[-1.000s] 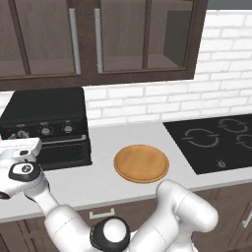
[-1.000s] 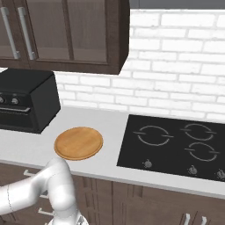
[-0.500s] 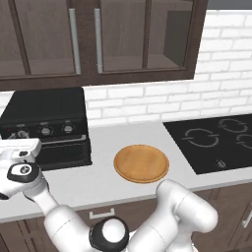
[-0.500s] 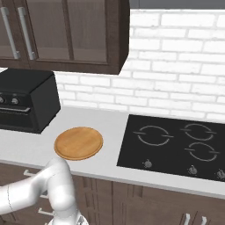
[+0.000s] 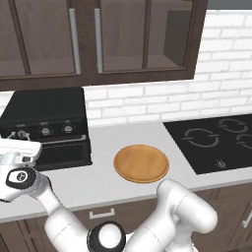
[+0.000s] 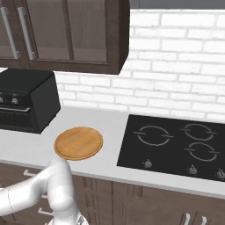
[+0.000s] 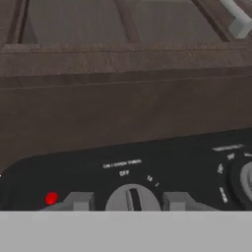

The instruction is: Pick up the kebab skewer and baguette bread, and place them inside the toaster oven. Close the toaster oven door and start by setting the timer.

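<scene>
The black toaster oven (image 5: 47, 110) stands at the left of the counter, also in the right base view (image 6: 28, 99). Its toaster oven door (image 5: 64, 153) is up and closed. My gripper (image 5: 20, 150) is in front of the oven's left end. In the hand view, my gripper (image 7: 132, 203) sits with one grey fingertip on each side of a round silver knob (image 7: 132, 196). The knob's mark points up at OFF, and a red light (image 7: 50, 198) glows to its left. The kebab skewer and baguette bread are out of view.
A round wooden plate (image 5: 141, 163) lies bare on the counter right of the oven. The black cooktop (image 5: 216, 142) fills the right side. Dark wall cabinets (image 5: 98, 39) hang above the oven, with a white brick wall behind. Another knob (image 7: 246, 182) sits at the right of the panel.
</scene>
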